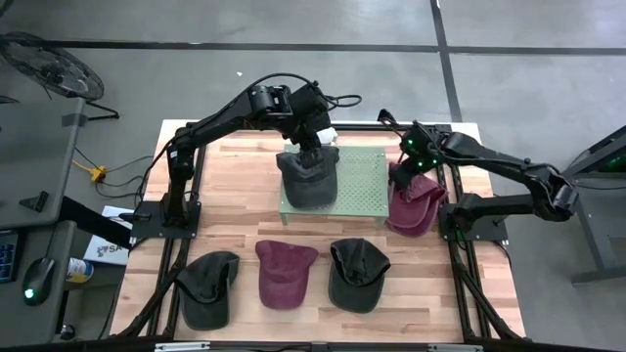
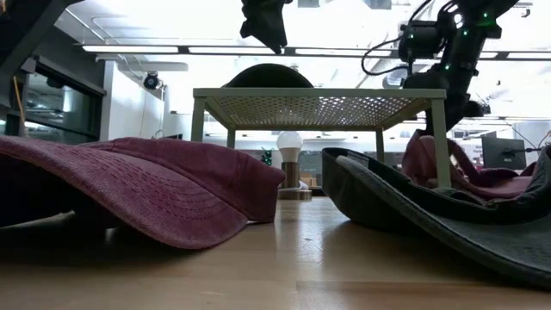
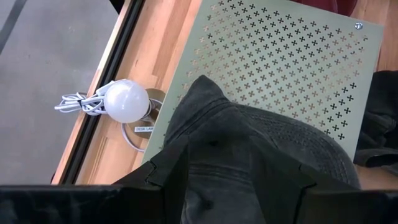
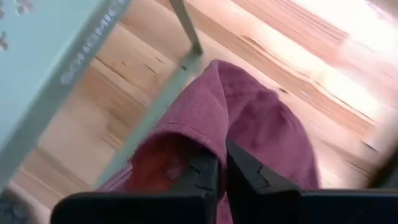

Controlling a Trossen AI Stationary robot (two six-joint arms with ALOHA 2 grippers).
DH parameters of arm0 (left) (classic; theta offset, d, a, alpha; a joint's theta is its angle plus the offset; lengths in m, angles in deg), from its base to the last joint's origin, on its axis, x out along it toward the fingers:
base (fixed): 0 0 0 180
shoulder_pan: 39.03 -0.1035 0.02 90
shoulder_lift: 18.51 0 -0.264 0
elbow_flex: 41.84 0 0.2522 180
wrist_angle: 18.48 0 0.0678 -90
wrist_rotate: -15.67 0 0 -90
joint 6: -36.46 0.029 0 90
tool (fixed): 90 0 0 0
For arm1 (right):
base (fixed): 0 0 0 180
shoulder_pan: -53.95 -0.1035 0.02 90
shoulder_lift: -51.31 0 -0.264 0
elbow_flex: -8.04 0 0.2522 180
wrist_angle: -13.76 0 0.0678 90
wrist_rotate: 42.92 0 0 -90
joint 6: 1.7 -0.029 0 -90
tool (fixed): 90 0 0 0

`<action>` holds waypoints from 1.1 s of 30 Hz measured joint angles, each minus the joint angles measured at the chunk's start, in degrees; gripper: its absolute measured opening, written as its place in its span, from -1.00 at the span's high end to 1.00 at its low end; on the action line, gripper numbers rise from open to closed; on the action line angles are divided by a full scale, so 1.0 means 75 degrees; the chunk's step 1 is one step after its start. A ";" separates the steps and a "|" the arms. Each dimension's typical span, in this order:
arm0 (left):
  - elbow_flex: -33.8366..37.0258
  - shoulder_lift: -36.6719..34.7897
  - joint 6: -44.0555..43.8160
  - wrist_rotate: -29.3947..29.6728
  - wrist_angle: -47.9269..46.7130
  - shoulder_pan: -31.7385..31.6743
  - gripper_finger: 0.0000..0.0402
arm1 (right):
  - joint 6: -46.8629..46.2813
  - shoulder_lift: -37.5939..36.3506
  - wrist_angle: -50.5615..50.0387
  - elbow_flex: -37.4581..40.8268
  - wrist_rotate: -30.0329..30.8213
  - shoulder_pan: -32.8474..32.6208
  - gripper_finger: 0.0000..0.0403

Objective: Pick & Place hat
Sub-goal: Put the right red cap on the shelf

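A dark grey hat [image 1: 308, 178] sits on the green perforated stand [image 1: 364, 168], its rounded crown [image 2: 269, 76] on the stand's top. My left gripper [image 1: 309, 147] is above its far part, part open and empty. My right gripper [image 1: 415, 162] is just right of the stand, shut on a maroon hat [image 1: 415, 203], which shows in the right wrist view [image 4: 261, 118] and low beside the stand's leg [image 2: 456, 172]. My left gripper hovers over the dark grey hat's far part [image 3: 214, 146] with nothing between its two fingers [image 3: 171, 165]. The crown rests on the stand. My right gripper pinches a raised fold of the maroon hat [image 4: 208, 140] from above, pointing down. The hat hangs below the fingers [image 4: 249, 174], with its lower part on the table [image 2: 482, 185].
Three more hats lie along the near side of the table: dark grey [image 1: 209, 288], maroon [image 1: 284, 274] and dark [image 1: 357, 274]. A small bulb lamp [image 3: 126, 101] stands by the stand's far left corner. A black frame [image 1: 469, 284] borders the wooden table.
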 joint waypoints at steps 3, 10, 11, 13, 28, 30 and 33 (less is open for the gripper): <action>0.0000 0.0000 0.0017 -0.0049 0.0020 0.0000 0.21 | 0.0070 -0.0017 -0.0889 -0.0656 0.0293 -0.0016 0.97; 0.0000 0.0003 0.0146 -0.0222 0.0203 0.0003 0.21 | 0.0269 -0.0020 -0.2844 -0.2881 0.0957 -0.0333 0.98; 0.0000 0.0003 0.0152 -0.0222 0.0231 0.0003 0.21 | 0.0284 -0.0020 -0.3107 -0.3227 0.1014 -0.0396 0.99; 0.0000 0.0003 0.0221 -0.0222 0.0318 0.0003 0.21 | 0.0290 -0.0021 -0.3602 -0.3924 0.1132 -0.0551 0.99; 0.0002 0.0006 0.1677 -0.0849 0.2831 0.0006 0.21 | 0.1003 -0.0076 -0.4985 -0.8549 0.1431 -0.1704 1.00; 0.0000 0.0006 0.1858 -0.0964 0.3455 0.0006 0.21 | 0.1331 -0.0076 -0.4878 -0.8824 0.1216 -0.1894 1.00; 0.0000 0.0006 0.2090 -0.1361 0.4414 0.0004 0.21 | 0.1931 -0.0072 -0.4545 -0.9013 0.0745 -0.2187 1.00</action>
